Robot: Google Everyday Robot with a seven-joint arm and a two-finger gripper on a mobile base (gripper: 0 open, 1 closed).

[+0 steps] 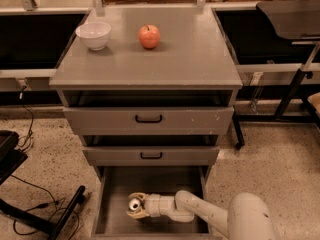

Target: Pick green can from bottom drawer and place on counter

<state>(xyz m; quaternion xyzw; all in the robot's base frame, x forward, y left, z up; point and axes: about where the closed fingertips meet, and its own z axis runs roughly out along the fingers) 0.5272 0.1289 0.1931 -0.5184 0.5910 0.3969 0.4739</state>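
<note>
Step in hand, as judged: the pick, not yet the lift; the pincer (131,207) sat low inside the open bottom drawer (156,183), toward 7 o'clock on its floor, with the arm (200,214) reaching in from 4 o'clock. The can (133,204) was in the drawer right at the pincer, showing only a pale round top with a dark centre; its green side was hidden. Whether the pincer was clamped on it or only around it: cannot tell.

Next move, as judged: confirm the grip, raise straight up past the two upper drawers (148,119), then carry toward 12 o'clock and set down on the bare part of the table (192,54).

Materials: table matte grey, flat, smooth; drawer a shallow grey tray with a plain floor; can a thin metal cylinder, likely slick and easily dented. An apple (149,36), round and red-orange, sat at 12 o'clock on the table; a white bowl (93,35) at 10 o'clock.
</note>
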